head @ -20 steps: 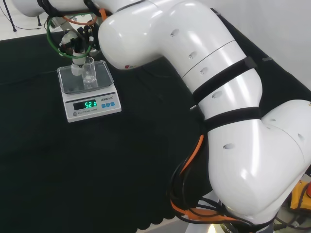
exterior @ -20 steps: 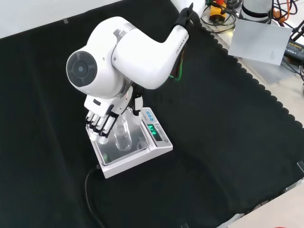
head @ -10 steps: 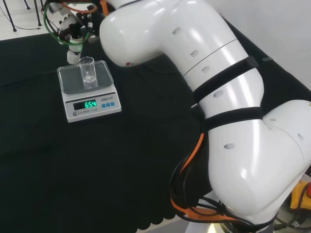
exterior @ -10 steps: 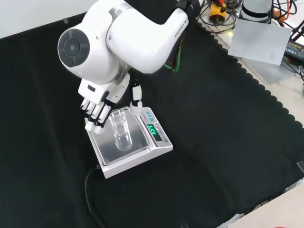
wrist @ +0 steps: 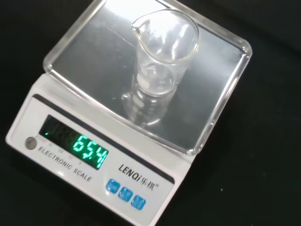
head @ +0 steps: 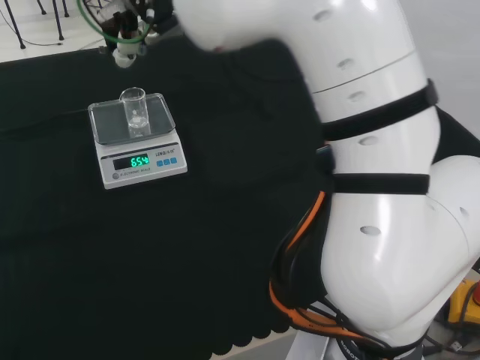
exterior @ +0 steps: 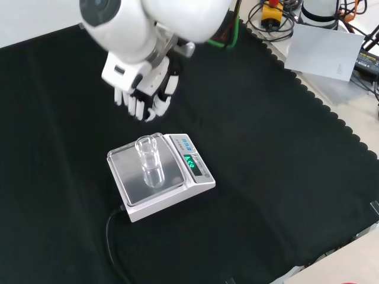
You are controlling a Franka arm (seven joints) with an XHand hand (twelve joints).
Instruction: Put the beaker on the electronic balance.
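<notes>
Your hand [exterior: 144,94], fingers relaxed and empty, hangs above and beyond the glass beaker [exterior: 150,168], which stands upright on the electronic balance [exterior: 198,183].

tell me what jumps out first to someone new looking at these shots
A clear glass beaker standing upright on the steel pan of a white electronic balance, its green display lit, in the middle of the black cloth. Above it in the front view hangs the black and white hand, fingers relaxed, holding nothing.
</notes>
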